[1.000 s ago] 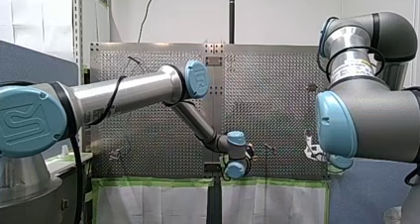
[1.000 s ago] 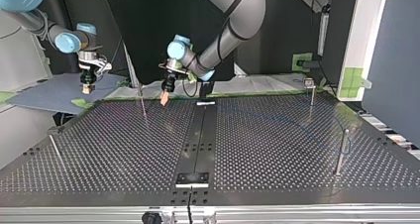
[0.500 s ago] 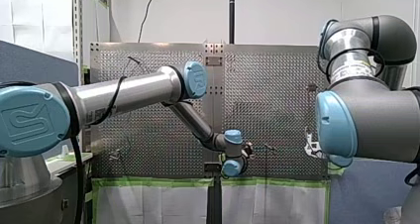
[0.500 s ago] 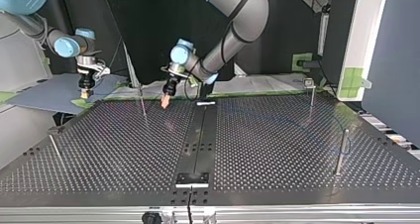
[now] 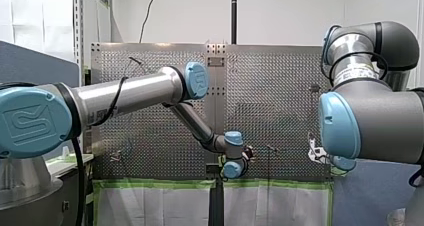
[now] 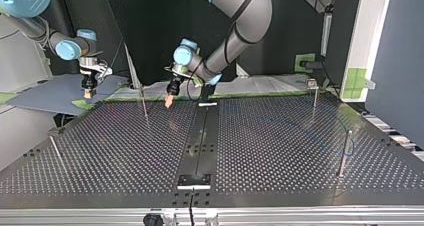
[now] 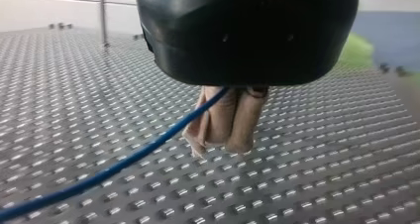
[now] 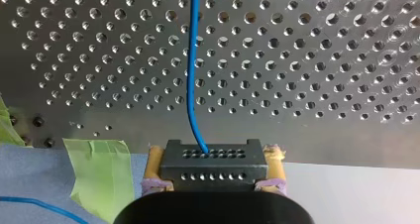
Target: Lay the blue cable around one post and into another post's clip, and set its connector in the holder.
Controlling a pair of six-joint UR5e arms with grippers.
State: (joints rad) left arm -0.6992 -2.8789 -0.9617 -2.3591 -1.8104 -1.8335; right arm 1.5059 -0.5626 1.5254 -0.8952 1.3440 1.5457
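Observation:
In the left wrist view my left gripper (image 7: 224, 145) has its beige pads (image 7: 243, 125) pressed together on the blue cable (image 7: 124, 164), which runs out sideways low over the perforated table (image 7: 322, 174). The right wrist view shows my right gripper (image 8: 213, 159) shut on the black connector (image 8: 212, 170), a yellow pad on each side. The cable (image 8: 192, 75) leaves the connector's face. In the top view my left gripper (image 6: 169, 102) hangs by a thin post (image 6: 144, 102) at the far edge. My right gripper (image 6: 88, 92) is beyond the table's far left corner.
Other posts stand at the top view's right (image 6: 344, 153), far right (image 6: 314, 92) and left (image 6: 55, 148). A black strip (image 6: 199, 141) crosses the table's middle to a small black plate (image 6: 195, 180) at the near edge. Green tape (image 8: 101, 172) edges the table under my right gripper.
My left gripper has shifted slightly toward the top view's right along the far edge. My right gripper has barely moved.

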